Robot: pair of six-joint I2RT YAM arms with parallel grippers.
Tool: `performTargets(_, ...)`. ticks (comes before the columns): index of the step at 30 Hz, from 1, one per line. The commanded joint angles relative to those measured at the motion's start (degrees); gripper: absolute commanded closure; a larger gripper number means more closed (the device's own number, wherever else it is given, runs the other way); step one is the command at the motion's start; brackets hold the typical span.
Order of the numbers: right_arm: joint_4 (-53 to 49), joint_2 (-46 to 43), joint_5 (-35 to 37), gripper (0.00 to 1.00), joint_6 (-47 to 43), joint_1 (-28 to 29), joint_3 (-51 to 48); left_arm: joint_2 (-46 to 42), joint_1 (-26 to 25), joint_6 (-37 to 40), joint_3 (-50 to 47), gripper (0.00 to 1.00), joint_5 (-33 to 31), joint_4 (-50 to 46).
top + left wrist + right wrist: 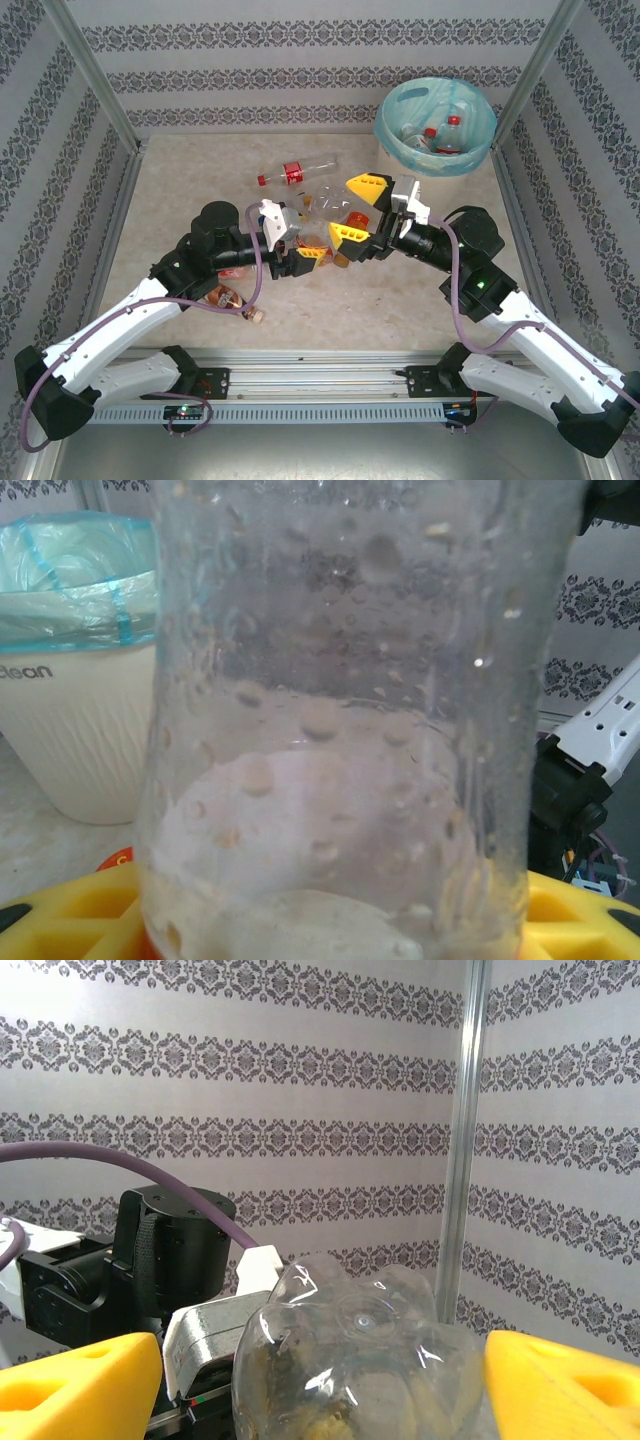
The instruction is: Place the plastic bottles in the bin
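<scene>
A clear plastic bottle [328, 203] with an orange label hangs above the table's middle, between both grippers. My left gripper [318, 240] is shut on it; in the left wrist view the bottle's body [340, 710] fills the space between the yellow fingers [70, 915]. My right gripper [356, 210] stands open around the bottle's base [360, 1360], a gap showing beside its left finger [80, 1385]. The bin [390, 130], cream with a teal bag, stands at the back right and holds a few bottles [440, 135]. Another bottle [295, 170] with a red label lies on the table behind the grippers.
A brownish bottle [225, 297] lies under my left arm near the front. The bin stands well back, to the left of the held bottle, in the left wrist view. Metal posts and patterned walls enclose the table on three sides.
</scene>
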Motion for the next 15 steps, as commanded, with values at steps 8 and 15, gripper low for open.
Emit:
performTargets(8,-4.60,1.11,-4.97,0.18,-0.47,1.76,0.88,-1.88,0.37,-1.32,-0.66,0.44,1.65,6.95)
performTargets(15,-5.33,2.57,-7.32,0.17,-0.64,2.12,1.90,-2.50,0.32,-0.86,-0.92,0.44,1.11,6.89)
